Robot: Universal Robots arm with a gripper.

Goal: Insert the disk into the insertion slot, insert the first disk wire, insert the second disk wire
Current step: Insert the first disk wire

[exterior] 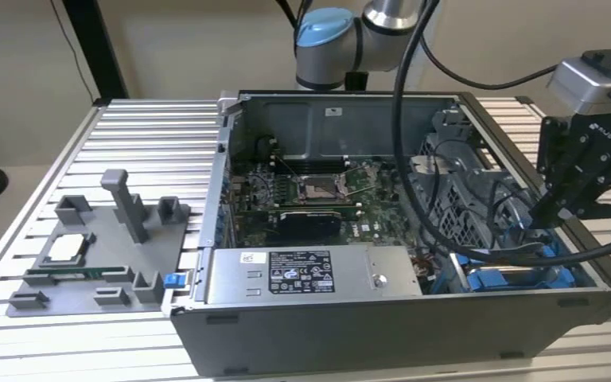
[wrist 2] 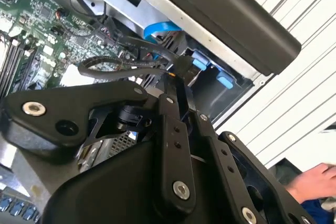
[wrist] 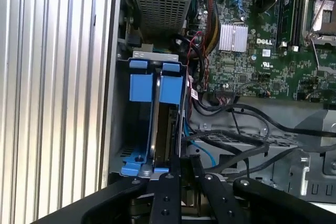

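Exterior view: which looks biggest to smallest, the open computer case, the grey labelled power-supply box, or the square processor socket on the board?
1. Computer case
2. Power-supply box
3. Processor socket, clearly smallest, though it sits farther back, which shrinks it a little.

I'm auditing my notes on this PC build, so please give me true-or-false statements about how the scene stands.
The black gripper hangs over the grey drive bay with blue tabs. True.
The grey labelled power-supply box lies outside the open grey computer case. False: it sits inside it.
The grey plastic fixture tray sits to the exterior view's left of the case. True.
The green motherboard is covered by a panel. False: it lies exposed.
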